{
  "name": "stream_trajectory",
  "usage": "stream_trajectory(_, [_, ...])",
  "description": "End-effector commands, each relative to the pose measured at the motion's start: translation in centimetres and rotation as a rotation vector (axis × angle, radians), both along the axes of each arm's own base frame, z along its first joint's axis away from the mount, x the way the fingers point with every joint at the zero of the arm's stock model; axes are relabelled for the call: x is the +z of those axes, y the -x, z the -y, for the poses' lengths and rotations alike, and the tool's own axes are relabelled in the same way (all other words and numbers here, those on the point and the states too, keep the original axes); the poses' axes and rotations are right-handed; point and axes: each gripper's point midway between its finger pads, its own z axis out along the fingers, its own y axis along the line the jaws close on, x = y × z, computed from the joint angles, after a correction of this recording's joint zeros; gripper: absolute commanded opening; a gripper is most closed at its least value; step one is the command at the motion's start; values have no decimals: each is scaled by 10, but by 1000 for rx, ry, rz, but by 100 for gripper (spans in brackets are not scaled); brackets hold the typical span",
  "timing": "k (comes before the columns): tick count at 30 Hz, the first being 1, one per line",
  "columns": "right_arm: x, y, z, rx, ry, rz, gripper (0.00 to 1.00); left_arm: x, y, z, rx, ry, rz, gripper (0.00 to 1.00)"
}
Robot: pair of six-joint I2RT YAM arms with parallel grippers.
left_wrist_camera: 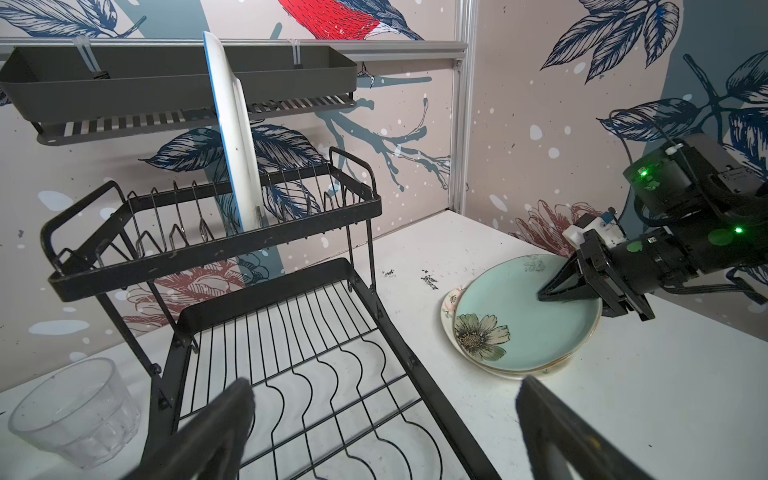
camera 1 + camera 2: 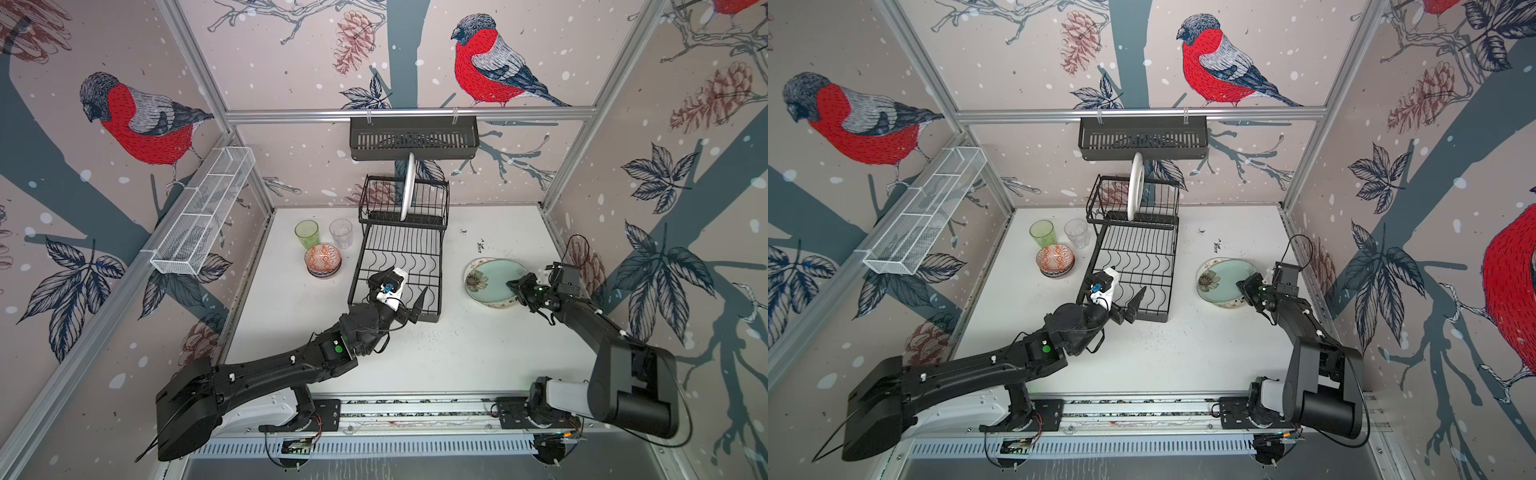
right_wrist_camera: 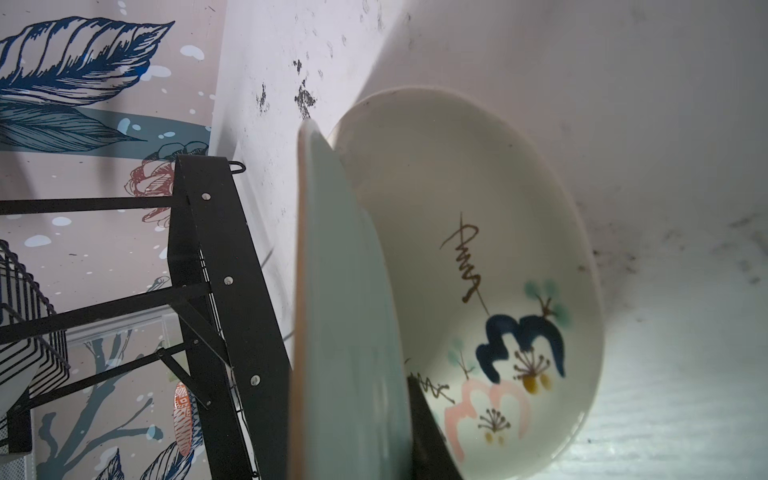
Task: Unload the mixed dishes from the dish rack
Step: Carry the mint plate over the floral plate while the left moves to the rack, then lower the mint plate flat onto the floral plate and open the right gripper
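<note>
Here's the dish rack (image 2: 428, 222), black wire in two steps, sitting toward twelve o'clock on the white table (image 2: 457, 353). We've got just one white plate (image 2: 408, 187) in it, standing on edge in the upper slotted tier, while the wavy-wired lower grid is bare. At nine o'clock from the rack we see the green tumbler (image 2: 306, 234), the clear tumbler (image 2: 340, 232) and a stack of patterned bowls (image 2: 323, 259), all upright on the table. Over at three o'clock lies the mint plate (image 2: 496, 280), flower at its nine o'clock edge, on top of a cream painted plate (image 3: 478, 208). The right gripper (image 1: 548, 291) is clamped on the mint plate's three o'clock rim, and its wrist view shows that edge tilted off the plate below. The left gripper (image 1: 386, 386) hangs wide open over the rack's six o'clock end, holding nothing. We can't count the bowls, since only the orange top one shows its pattern. The cream plate is mostly covered, and the left gripper's fingers are blurred and cut off in its wrist view.
</note>
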Motion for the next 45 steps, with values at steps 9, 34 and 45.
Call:
stream_trajectory(9, [0,-4,-3,37,7,14,41,13,-1,-3,13,46,27,98])
stream_trajectory(34, [0,-8,4,32,148,-58,80,17,-1,-11,38,73,35,98])
stream_trajectory(45, [-2,-12,3,44,218,-98,83,20,0,-15,48,87,42,98])
